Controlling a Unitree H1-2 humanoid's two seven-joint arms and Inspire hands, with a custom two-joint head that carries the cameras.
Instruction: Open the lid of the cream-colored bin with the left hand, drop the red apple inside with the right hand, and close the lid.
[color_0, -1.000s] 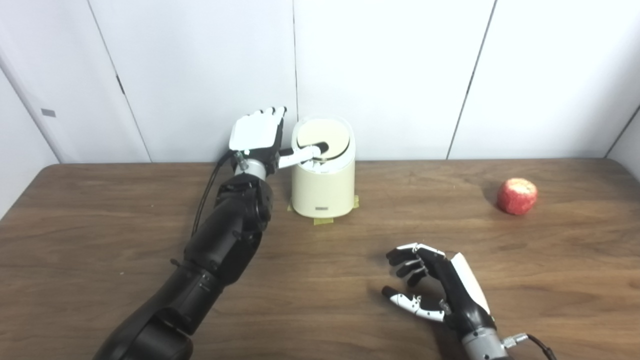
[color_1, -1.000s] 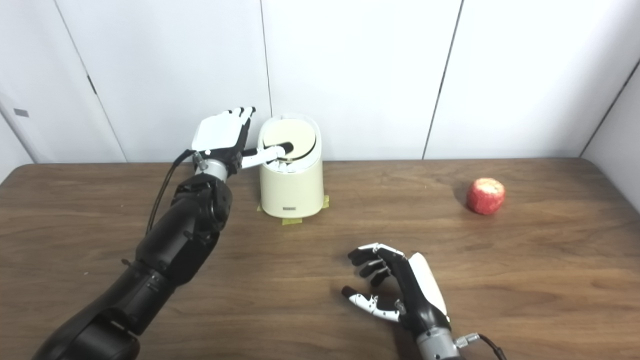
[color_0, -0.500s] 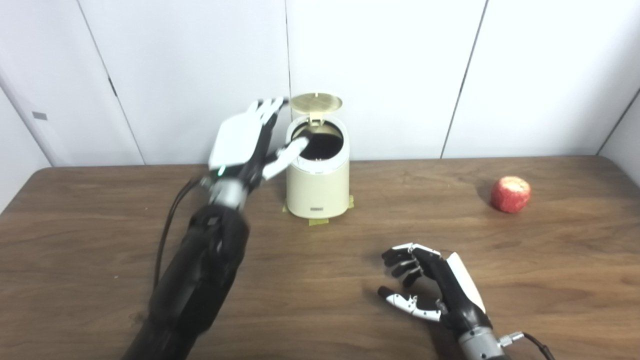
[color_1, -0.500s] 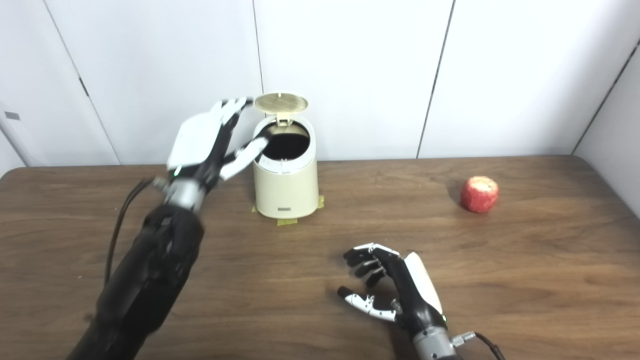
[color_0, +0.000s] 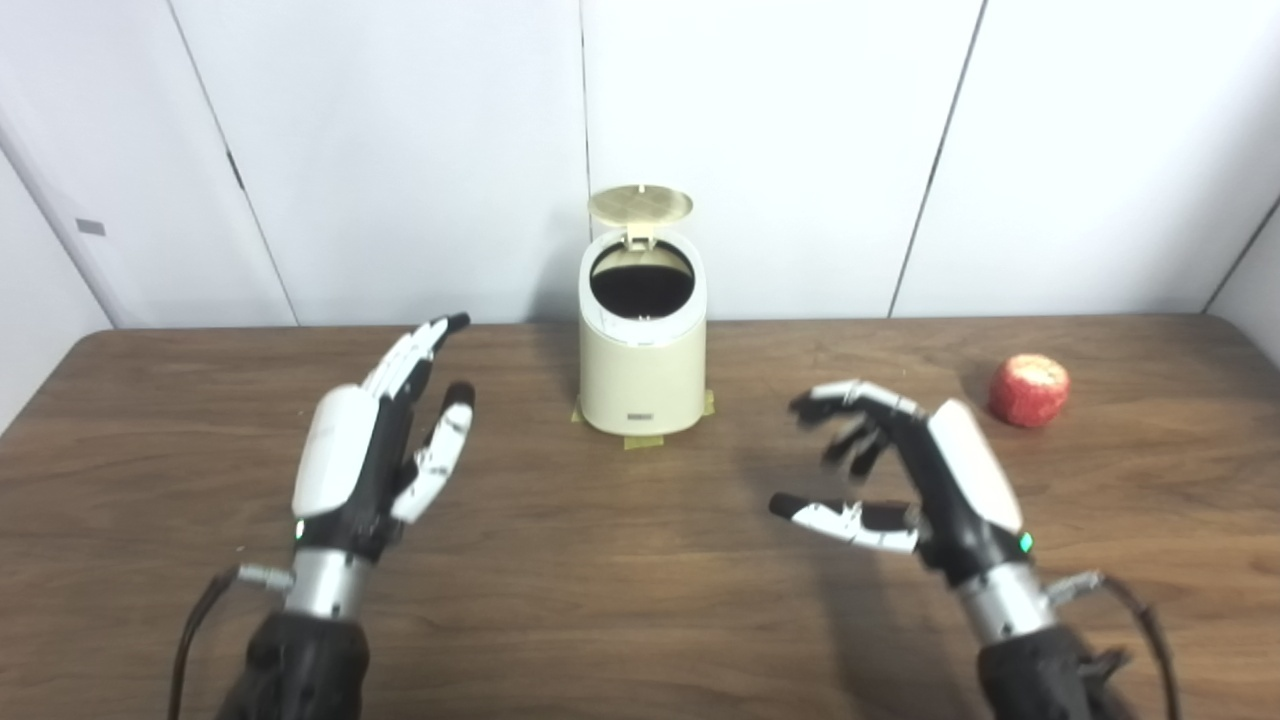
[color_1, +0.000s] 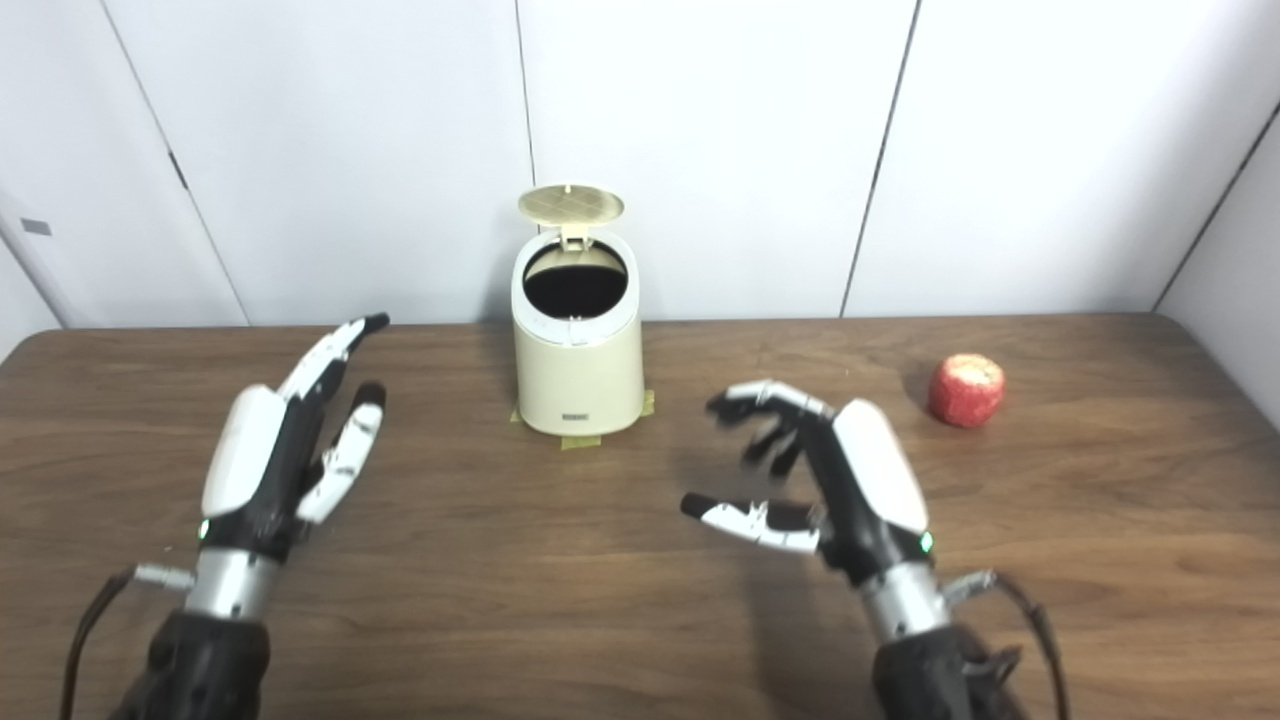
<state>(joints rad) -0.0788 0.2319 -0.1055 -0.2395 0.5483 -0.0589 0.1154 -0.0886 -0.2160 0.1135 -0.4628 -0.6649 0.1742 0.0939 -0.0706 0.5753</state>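
Observation:
The cream-colored bin (color_0: 643, 375) stands at the back middle of the table on yellow tape, its round lid (color_0: 640, 203) tipped up and the dark opening showing. A red apple (color_0: 1030, 390) lies on the table far to the right. My left hand (color_0: 375, 455) hovers open over the table, well to the left and in front of the bin, fingers straight. My right hand (color_0: 900, 475) is raised and open with curled fingers, between the bin and the apple, touching neither.
The brown wooden table (color_0: 640, 620) runs to a white panelled wall (color_0: 800, 150) just behind the bin. Cables trail from both wrists near the picture's bottom edge.
The lid sprang up from shut. My left hand pulled back from the bin to the near left. My right hand lifted off the table and moved up toward the apple's side.

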